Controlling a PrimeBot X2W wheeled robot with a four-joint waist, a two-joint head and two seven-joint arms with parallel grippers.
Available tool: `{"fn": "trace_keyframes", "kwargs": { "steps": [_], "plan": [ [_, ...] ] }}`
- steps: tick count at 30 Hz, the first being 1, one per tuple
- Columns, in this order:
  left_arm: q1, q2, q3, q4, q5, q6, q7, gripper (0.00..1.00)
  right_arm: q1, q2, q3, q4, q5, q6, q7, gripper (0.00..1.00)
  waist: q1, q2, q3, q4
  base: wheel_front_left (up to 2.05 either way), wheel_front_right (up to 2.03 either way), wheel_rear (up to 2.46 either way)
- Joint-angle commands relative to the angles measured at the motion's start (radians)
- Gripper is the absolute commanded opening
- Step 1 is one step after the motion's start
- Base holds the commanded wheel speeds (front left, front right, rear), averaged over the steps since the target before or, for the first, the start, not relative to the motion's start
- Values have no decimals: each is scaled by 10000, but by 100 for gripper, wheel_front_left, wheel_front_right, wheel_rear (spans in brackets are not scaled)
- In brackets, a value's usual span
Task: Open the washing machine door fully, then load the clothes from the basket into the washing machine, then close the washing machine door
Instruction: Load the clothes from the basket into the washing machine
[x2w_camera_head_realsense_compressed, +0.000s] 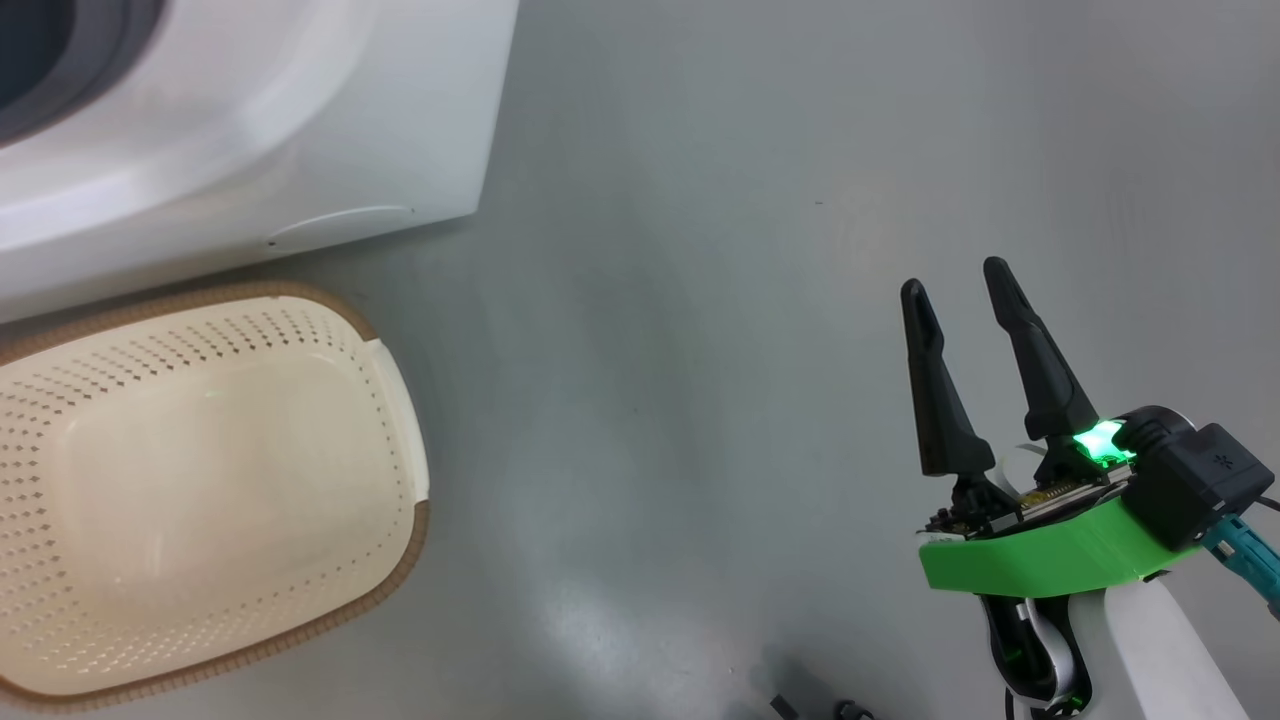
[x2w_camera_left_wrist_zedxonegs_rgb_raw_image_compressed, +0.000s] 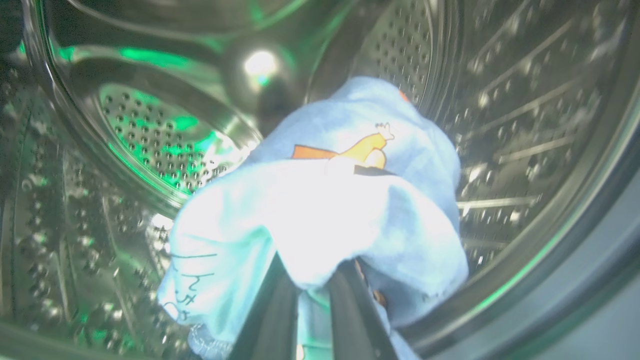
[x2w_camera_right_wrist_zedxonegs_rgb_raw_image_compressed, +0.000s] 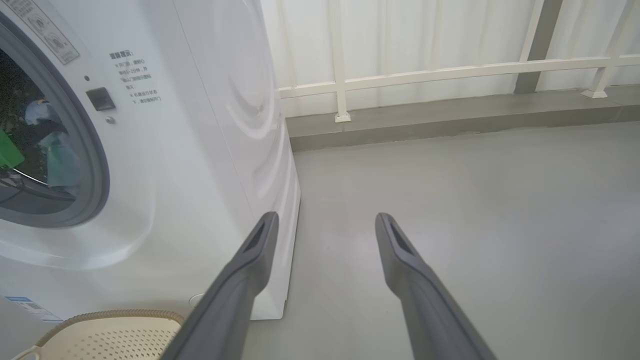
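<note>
The washing machine (x2w_camera_right_wrist_zedxonegs_rgb_raw_image_compressed: 200, 150) stands white on the grey floor (x2w_camera_head_realsense_compressed: 700, 350), its round opening ringed by a grey gasket (x2w_camera_right_wrist_zedxonegs_rgb_raw_image_compressed: 97, 165). Inside the washing machine, the perforated steel drum (x2w_camera_left_wrist_zedxonegs_rgb_raw_image_compressed: 500, 125) curves around the left claw's view. The basket (x2w_camera_head_realsense_compressed: 200, 480) sits on the floor just in front of the washing machine's lower front edge, its bare perforated bottom showing. The clothes (x2w_camera_left_wrist_zedxonegs_rgb_raw_image_compressed: 325, 210), a light blue bundle with an orange print and dark lettering, hang inside the washing machine's drum. The left claw (x2w_camera_left_wrist_zedxonegs_rgb_raw_image_compressed: 312, 280) is closed on this bundle, the fabric draped over its dark fingers (x2w_camera_left_wrist_zedxonegs_rgb_raw_image_compressed: 350, 315). The right claw (x2w_camera_head_realsense_compressed: 953, 274) hovers over the floor beside the washing machine's right corner, its fingers spread apart and gripping nothing.
</note>
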Motion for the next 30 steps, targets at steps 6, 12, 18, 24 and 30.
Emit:
{"fn": "trace_keyframes", "kwargs": {
  "steps": [6, 12, 18, 24, 30],
  "plan": [
    [-442, 381, -327, 1418, 156, -175, -39, 100, 240, -86, 102, -210, 55, 44, -80, 100, 0, 0, -116, 105, 0, 0, 0],
    [-1063, 304, -674, 2555, 102, -258, 62, 100, 262, -86, 70, -208, 67, 44, -80, 100, 0, 0, -223, 204, 0, 0, 0],
    [-1222, 156, -994, 3045, -103, -292, 88, 100, 278, -86, -1, -204, 65, 44, -80, 100, 0, 0, -323, 318, 0, 0, 0],
    [-1088, -7, -1464, 3174, -605, -296, 80, 100, 275, -86, -42, -213, 5, 44, -80, 100, 0, 0, -429, 440, 0, 0, 0],
    [-615, -108, -1579, 2822, -1427, -297, -30, 100, 283, -85, -64, -160, -112, 44, -80, 100, 0, 0, -677, 578, 0, 0, 0]
  ]
}}
